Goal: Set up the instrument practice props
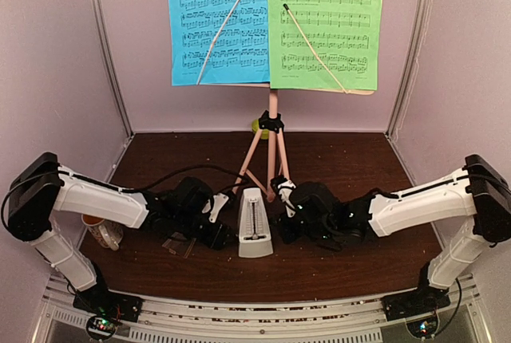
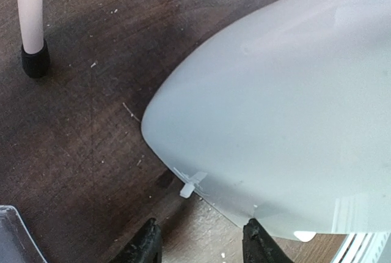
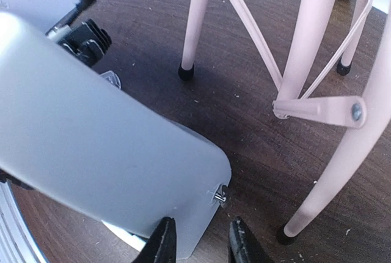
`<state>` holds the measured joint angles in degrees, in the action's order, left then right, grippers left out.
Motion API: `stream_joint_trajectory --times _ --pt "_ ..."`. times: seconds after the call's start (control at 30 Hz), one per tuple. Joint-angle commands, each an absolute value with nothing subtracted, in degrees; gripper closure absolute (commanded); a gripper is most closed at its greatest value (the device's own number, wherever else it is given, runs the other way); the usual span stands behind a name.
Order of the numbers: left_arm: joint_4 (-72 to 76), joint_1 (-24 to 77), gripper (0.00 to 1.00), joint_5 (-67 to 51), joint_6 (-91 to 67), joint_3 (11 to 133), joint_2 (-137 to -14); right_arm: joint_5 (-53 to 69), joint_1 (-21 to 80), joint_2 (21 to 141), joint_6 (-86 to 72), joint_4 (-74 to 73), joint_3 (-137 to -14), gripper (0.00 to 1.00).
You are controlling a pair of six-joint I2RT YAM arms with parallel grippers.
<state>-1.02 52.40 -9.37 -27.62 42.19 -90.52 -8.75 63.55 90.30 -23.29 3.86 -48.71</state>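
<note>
My left hand point(image 2: 201, 244) stands half open beside the metronome point(image 1: 255, 225); my right hand point(image 3: 201, 241) straddles its corner, and I cannot tell whether it grips.

Small white pyramid metronome point(image 1: 255, 231) stands mid-worktop, toward the near edge of the dark wooden worktop point(image 1: 343, 159). Pink perforated music stand with tripod legs point(image 1: 273, 120) is just behind it, feet on the worktop. On the stand, the blue music sheet point(image 1: 217, 20) sits left and the green music sheet point(image 1: 323, 24) right, inner edges meeting. Small lime-green bowl point(image 1: 257, 128) sits behind the stand's legs, mostly hidden. White orange-lined mug point(image 1: 102, 233) is at far left, partly under the left arm.
</note>
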Motion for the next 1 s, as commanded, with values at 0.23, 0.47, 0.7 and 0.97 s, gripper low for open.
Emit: stream_joint_trajectory --times 0.23,0.47,0.7,0.97 --pt "5.40 52.64 0.50 -8.32 -29.69 39.55 -85.53 -4.98 63.72 78.56 -22.42 5.43 -42.35 0.39" --pt "5.47 51.34 0.48 -9.53 -28.96 40.60 -84.81 -0.61 64.39 78.75 -22.68 10.11 -44.12 0.29" --pt "4.25 51.12 0.48 -9.25 -28.75 42.00 -84.94 0.17 64.49 83.70 -22.80 11.89 -48.94 0.30" --pt "3.95 51.06 0.48 -9.18 -28.64 42.34 -84.81 -1.26 64.65 85.14 -23.72 12.56 -50.17 0.38"
